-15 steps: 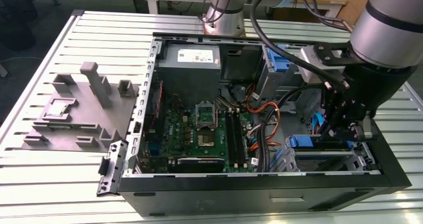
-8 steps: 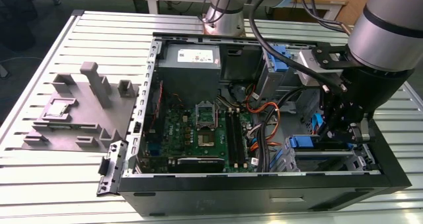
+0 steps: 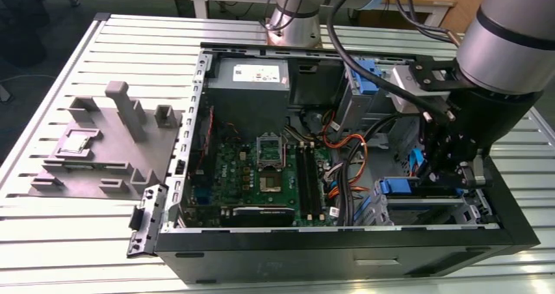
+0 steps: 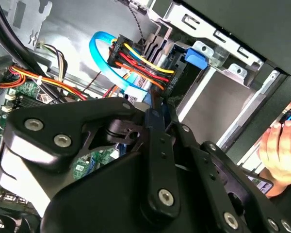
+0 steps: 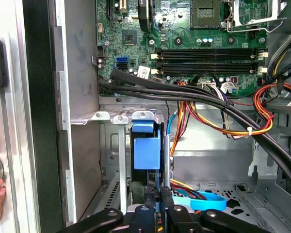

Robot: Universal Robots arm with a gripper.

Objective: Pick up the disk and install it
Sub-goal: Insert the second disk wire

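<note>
Disk carrier (image 5: 146, 151), blue plastic, stands on edge inside the metal drive bay (image 5: 117, 118) at the front corner of the open computer case (image 3: 347, 258); the drive body itself is hidden by the bay walls. In the exterior view the same blue frame (image 3: 401, 186) sits in the bay at the view's right, directly under the arm. The gripper (image 5: 155, 196) hangs just above the carrier's rear edge, its two black fingers (image 5: 166, 199) drawn close together over a thin blue edge; whether they actually clamp it I cannot tell. In the second wrist view the gripper (image 4: 155, 109) points toward a bundle of red, yellow and orange power wires (image 4: 140, 63) and a light-blue data cable (image 4: 99, 53). The motherboard (image 3: 260, 177) lies on the case floor. A person's hand (image 4: 281, 150) rests outside the case wall. The case sits on a slatted desk (image 3: 78, 242) beside a grey fixture (image 3: 104, 144).
</note>
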